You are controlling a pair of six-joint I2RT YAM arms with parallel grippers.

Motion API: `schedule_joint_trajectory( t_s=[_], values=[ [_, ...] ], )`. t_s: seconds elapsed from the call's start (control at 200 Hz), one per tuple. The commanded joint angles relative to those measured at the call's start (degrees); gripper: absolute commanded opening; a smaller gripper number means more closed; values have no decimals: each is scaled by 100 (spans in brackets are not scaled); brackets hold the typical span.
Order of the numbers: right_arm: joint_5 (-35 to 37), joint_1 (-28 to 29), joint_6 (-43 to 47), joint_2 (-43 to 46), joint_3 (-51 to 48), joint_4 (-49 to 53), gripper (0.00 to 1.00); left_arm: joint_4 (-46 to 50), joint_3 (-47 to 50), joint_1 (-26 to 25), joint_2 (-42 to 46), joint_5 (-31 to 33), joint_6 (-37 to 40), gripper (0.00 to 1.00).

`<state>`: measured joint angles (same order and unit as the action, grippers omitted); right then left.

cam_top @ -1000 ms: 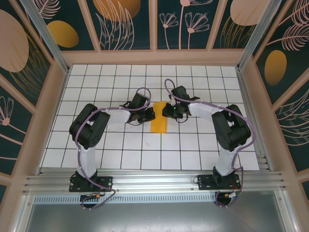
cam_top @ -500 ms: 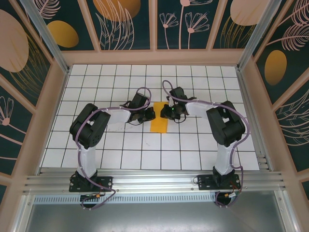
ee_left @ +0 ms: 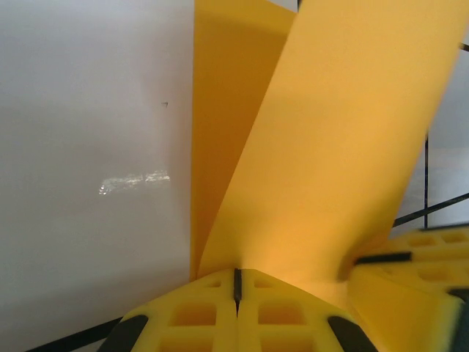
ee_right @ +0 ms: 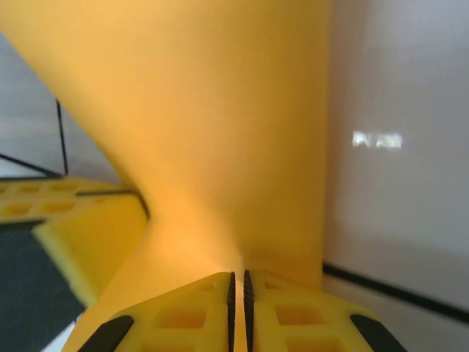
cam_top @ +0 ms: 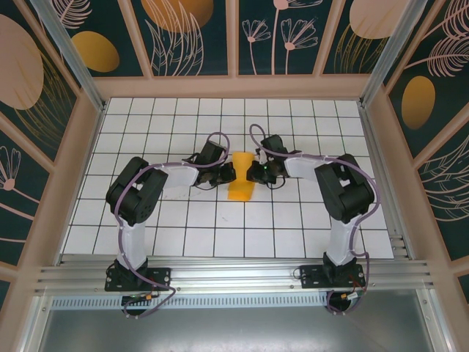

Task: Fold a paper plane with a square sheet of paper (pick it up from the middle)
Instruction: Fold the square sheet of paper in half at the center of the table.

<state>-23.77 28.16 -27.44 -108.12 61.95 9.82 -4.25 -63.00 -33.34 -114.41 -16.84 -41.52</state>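
Left gripper (cam_top: 233,174) clamps and right gripper (cam_top: 253,172) is closing on the orange-yellow paper sheet (cam_top: 240,189), pinched narrow mid-length.

The paper (ee_left: 322,147) looks matt and smooth, the tabletop (ee_left: 88,110) glossy (glare patch).

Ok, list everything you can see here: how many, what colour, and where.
folded sheet of paper: one, orange-yellow, middle of the table, pinched narrow at its waist between the two grippers
table: one, white with a black grid, floor of the enclosure
enclosure walls: three sides, dark teal with pink and gold plant prints, around the table
rail: one, silver metal, near edge, under the arm bases
left arm: one, black and white with a purple cable, left of the paper
right arm: one, same colours, right of the paper
left gripper: one, yellow-tipped, shut on the paper
right gripper: one, yellow-tipped, slightly open at the paper
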Motion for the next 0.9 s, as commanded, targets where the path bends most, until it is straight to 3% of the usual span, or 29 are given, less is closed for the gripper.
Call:
schedule_joint_trajectory(
  t_s=[0.0, 0.135, 0.345, 0.585, 0.896],
  values=[
    [-326, -24, -94, 489, -269, -56, 14, 834, 258, 45, -506, 717, 126, 2],
    [-469, 75, -97, 449, -653, -154, 14, 803, 276, 38, -512, 708, 102, 1],
    [12, 58, -53, 252, -697, 99, 12, 777, 297, 40, -510, 700, 88, 1],
    [-310, 284, -73, 840, -757, -79, 12, 768, 304, 38, -498, 698, 75, 1],
    [-256, 427, -374, 655, -1503, -395, 11, 733, 332, 39, -504, 682, 74, 1]
  ],
)
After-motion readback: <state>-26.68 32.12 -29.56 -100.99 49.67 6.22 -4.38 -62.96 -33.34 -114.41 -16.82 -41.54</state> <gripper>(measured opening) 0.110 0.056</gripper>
